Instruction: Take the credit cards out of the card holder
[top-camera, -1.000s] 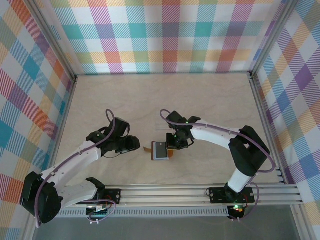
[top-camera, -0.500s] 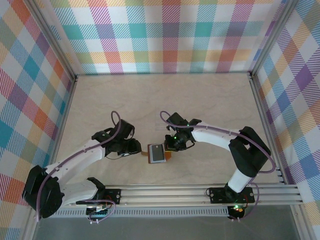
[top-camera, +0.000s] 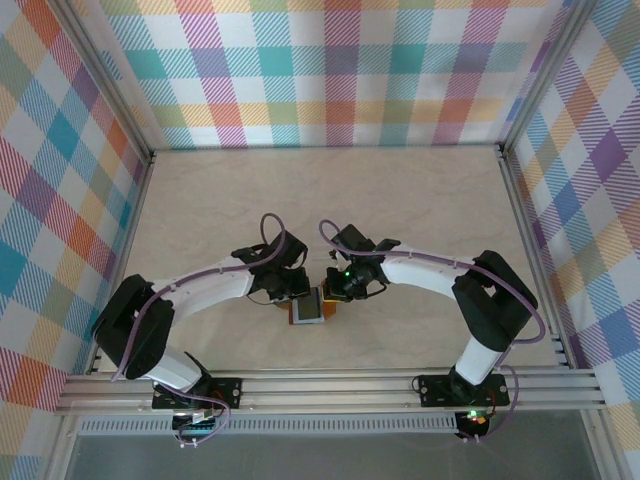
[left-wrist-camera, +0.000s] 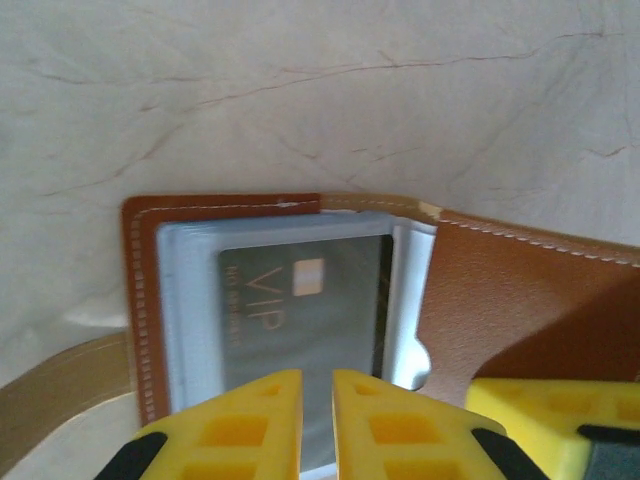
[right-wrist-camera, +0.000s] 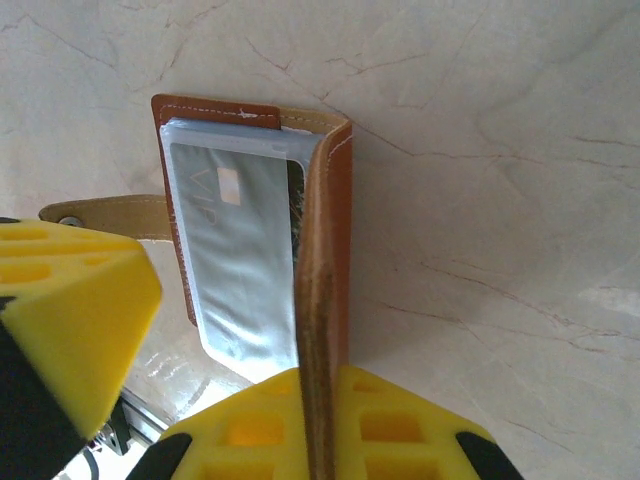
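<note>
Plaid walls close in a pale veined table (top-camera: 400, 200), and the holder (top-camera: 308, 310) lies on it near the front, between your two arms. Over the last second your left hand (left-wrist-camera: 317, 400) has swung in from the left, where it stood well apart, narrowing as it came. It now sits over the holder's far part with only a thin gap between its fingers. The dark card (left-wrist-camera: 305, 320) runs under those tips, but I cannot tell whether you grip it or merely press on it. Your right hand (right-wrist-camera: 318, 420) is closed on the holder's flap, standing it upright on the right side. So the pocket is exposed and the pull looks like your next step; no card is out yet. The dark card lies flat in its grey-blue sleeve, long axis running far to near, its far end toward your left hand.
</note>
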